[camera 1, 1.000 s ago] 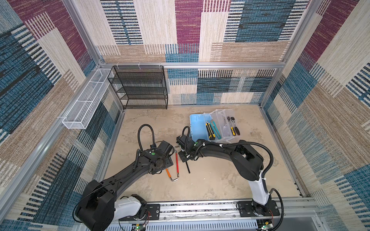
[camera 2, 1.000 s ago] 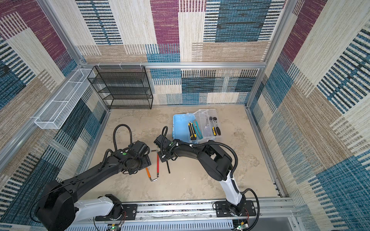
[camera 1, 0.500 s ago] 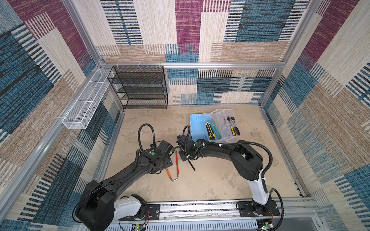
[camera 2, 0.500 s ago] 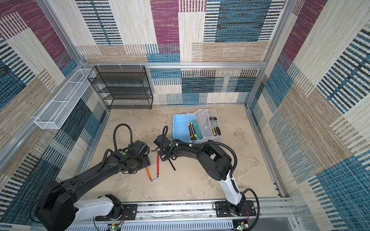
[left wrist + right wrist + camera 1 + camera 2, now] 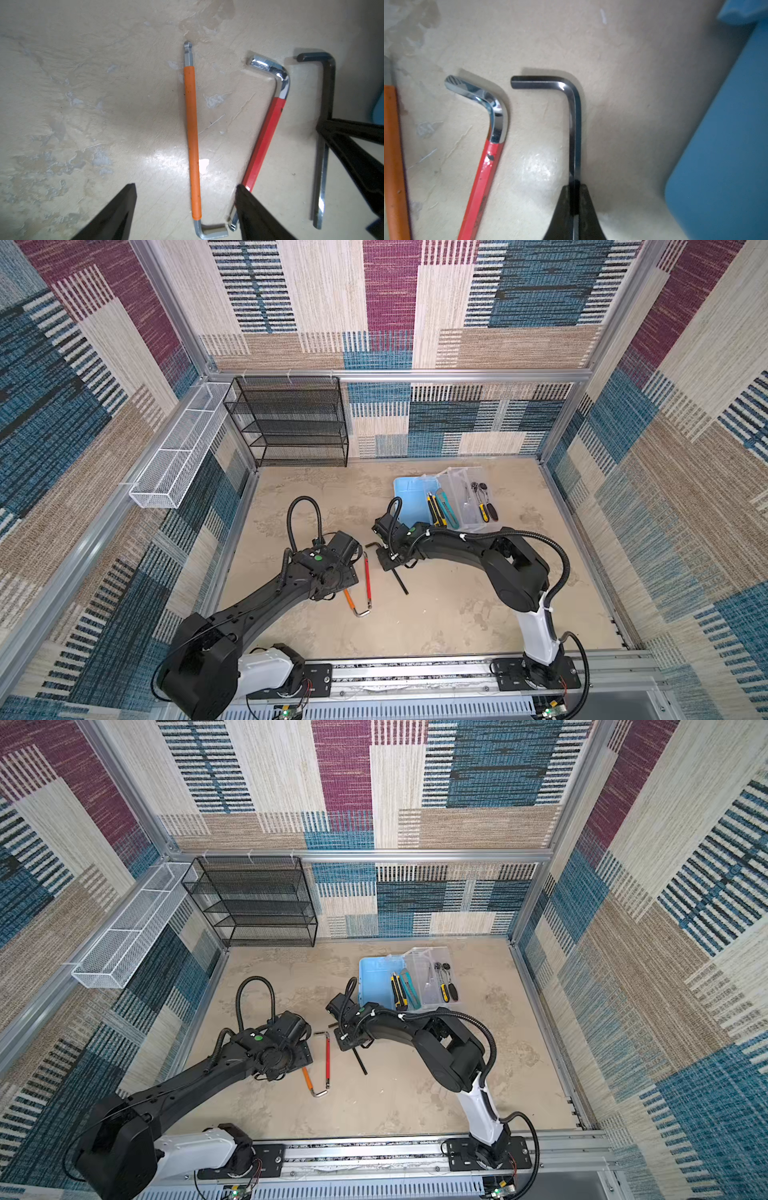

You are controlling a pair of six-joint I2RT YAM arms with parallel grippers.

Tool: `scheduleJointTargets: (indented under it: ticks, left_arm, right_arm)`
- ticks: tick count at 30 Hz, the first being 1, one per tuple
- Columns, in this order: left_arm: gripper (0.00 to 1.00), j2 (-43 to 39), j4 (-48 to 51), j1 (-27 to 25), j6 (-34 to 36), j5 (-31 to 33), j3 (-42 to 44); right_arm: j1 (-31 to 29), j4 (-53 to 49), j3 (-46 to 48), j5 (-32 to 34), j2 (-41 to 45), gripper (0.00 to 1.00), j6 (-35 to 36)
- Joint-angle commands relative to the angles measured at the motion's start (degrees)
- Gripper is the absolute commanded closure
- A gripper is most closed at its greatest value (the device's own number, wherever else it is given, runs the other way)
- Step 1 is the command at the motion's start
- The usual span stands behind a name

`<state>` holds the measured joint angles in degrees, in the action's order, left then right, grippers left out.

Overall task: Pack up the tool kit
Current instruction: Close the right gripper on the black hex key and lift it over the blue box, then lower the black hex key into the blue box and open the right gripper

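changed: our right gripper (image 5: 574, 187) just clamped shut on the black hex key (image 5: 574, 124) shank, swinging it askew | key: on floor (image 5: 623, 83) near light blue toolbox (image 5: 409, 499) | left gripper (image 5: 186, 185): open astride orange hex key (image 5: 191, 124), farther from toolbox | next: we lift, box it

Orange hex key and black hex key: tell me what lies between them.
The red hex key lies between the orange hex key and the black hex key. The left wrist view shows all three side by side.
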<state>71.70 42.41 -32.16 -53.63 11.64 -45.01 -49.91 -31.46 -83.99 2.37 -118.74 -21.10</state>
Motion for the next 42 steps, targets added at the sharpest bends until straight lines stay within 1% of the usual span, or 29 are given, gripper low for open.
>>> scheduleJointTargets:
  ticks: [1,16,21,24,28,34,42]
  left_arm:
    - [0.22,0.2,0.5,0.1,0.9,0.5,-0.7]
    - [0.22,1.0,-0.7,0.0,2.0,-0.1,-0.9]
    - [0.22,2.1,-2.8,0.0,3.8,-1.9,-1.2]
    - [0.22,2.9,-4.6,0.0,5.2,-4.1,-1.5]
    - [0.22,3.6,-6.0,0.0,6.7,-5.4,-2.3]
    - [0.22,6.0,-6.9,0.0,9.7,-8.0,-4.3]
    - [0.22,9.5,-7.3,0.0,10.7,-9.6,-6.5]
  right_arm:
    - [0.3,-0.9,-1.3,-1.8,1.4,1.0,-2.2]
    - [2.3,-2.2,-7.5,-3.8,4.5,1.0,-4.7]
    - [5.1,-3.3,-12.7,-6.5,5.0,1.0,-5.0]
    - [6.8,-4.7,-15.5,-6.5,4.2,1.0,-4.4]
    - [9.8,-6.0,-18.0,-5.6,2.6,1.0,-3.6]
    - [14.5,-5.8,-19.0,-4.3,1.8,1.0,-3.2]
    - [18.6,-4.8,-18.0,-3.5,-0.4,1.0,-3.1]
